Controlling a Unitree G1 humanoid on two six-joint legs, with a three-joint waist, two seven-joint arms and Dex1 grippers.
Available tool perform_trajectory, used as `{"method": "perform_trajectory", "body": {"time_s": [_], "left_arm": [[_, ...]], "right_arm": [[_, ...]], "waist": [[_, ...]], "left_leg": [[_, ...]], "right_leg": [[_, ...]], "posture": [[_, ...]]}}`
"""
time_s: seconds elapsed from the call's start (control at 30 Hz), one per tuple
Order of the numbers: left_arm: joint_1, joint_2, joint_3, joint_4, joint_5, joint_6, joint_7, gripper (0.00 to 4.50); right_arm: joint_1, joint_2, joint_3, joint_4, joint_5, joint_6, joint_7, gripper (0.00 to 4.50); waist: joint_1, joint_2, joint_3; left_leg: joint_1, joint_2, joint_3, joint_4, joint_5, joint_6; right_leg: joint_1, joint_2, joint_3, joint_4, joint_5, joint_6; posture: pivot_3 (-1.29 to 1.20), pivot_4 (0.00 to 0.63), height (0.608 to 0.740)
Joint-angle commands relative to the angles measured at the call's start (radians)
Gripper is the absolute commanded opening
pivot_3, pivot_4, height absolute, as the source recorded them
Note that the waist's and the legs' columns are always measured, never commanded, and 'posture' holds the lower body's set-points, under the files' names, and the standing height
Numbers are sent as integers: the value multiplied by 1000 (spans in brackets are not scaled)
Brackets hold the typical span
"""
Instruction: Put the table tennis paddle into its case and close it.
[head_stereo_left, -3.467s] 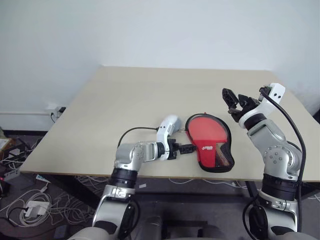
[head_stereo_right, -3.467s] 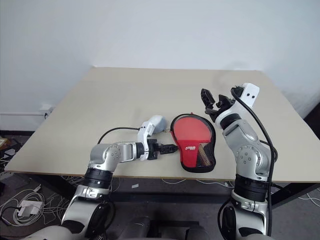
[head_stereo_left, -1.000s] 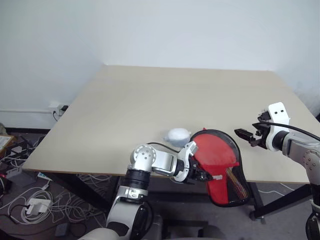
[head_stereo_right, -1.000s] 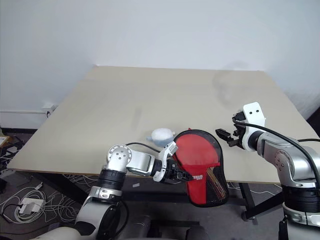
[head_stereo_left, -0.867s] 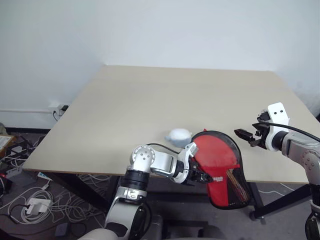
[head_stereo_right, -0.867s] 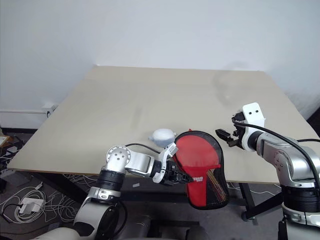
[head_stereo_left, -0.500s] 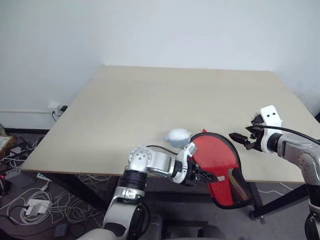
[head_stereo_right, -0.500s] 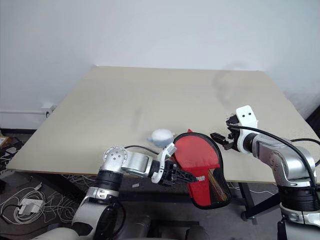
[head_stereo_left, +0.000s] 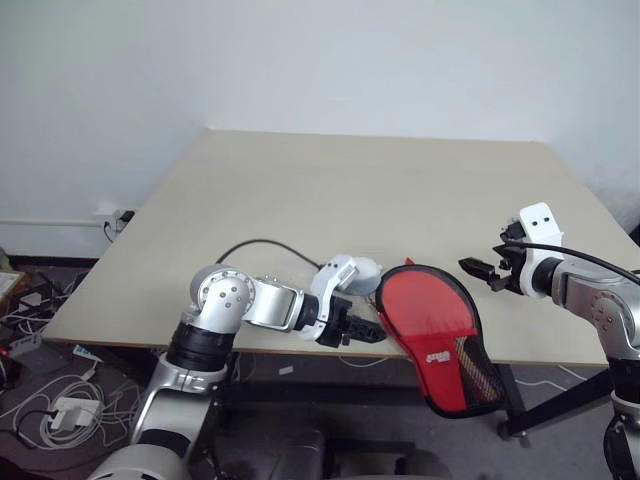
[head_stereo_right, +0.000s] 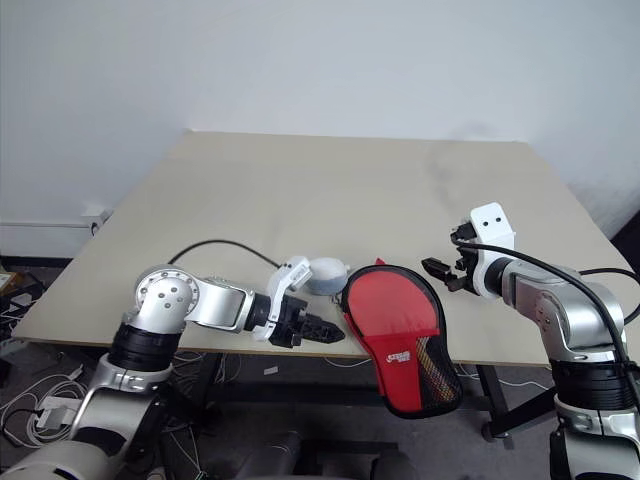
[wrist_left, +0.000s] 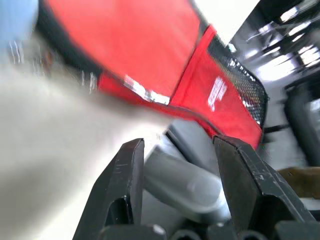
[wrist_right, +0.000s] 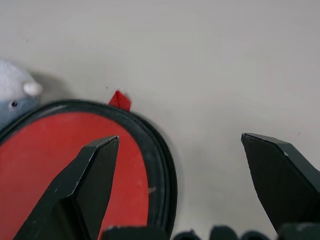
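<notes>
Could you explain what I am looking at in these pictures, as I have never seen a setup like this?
This is a humanoid robot with two arms, each ending in a two-fingered black gripper. Two pictures come from cameras in its head, looking down over a beige table. The other two come from cameras on its wrists, looking along the fingers. On the near edge of the table lies a red, paddle-shaped case, partly hanging over the edge. A small pale blue plush toy sits beside it. The left gripper is open just beside the case, holding nothing. The right gripper is open near the case's far end, also empty.
</notes>
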Motion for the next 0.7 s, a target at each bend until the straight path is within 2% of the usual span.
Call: {"method": "perform_trajectory", "body": {"time_s": [0.03,0.13,0.23,0.4,0.53,0.63,0.7], "left_arm": [[-14,-12,-125,-33,164,-195,-130,2250],[-1,-30,-214,-2,319,-346,-167,2250],[7,-44,-238,15,402,-418,-202,2250],[31,14,-142,-45,398,-437,-292,2250],[40,110,12,-96,328,-457,-412,2250],[16,142,71,-57,343,-476,-449,2250],[-26,140,85,23,404,-512,-435,2250]], "right_arm": [[-51,4,-40,5,-1,-14,-7,4260],[-72,24,-28,21,-4,-12,-8,4260],[-100,56,-34,34,13,-4,-5,4260],[-104,71,33,43,1,16,31,4260],[-76,116,75,27,3,28,28,4260],[-46,153,103,-12,-2,27,14,4260],[-18,178,127,-30,-8,16,8,4260]], "waist": [[-1,0,0],[-1,0,0],[-1,1,0],[-2,1,1],[-8,1,1],[-6,1,1],[-3,1,1]], "left_leg": [[0,0,0,0,0,0],[0,1,1,0,0,0],[0,2,1,0,2,4],[0,4,2,0,2,4],[0,6,3,0,2,4],[0,6,4,0,2,4],[0,5,4,0,2,5]], "right_leg": [[0,0,0,0,0,0],[1,1,0,-1,0,0],[1,2,0,-1,0,0],[-1,3,1,0,0,0],[-2,4,1,0,0,0],[-2,4,1,0,0,0],[-2,4,1,0,0,0]], "posture": [[0,0,715],[0,0,715],[0,0,715],[0,0,715],[0,0,715],[0,0,715],[0,0,715]]}}
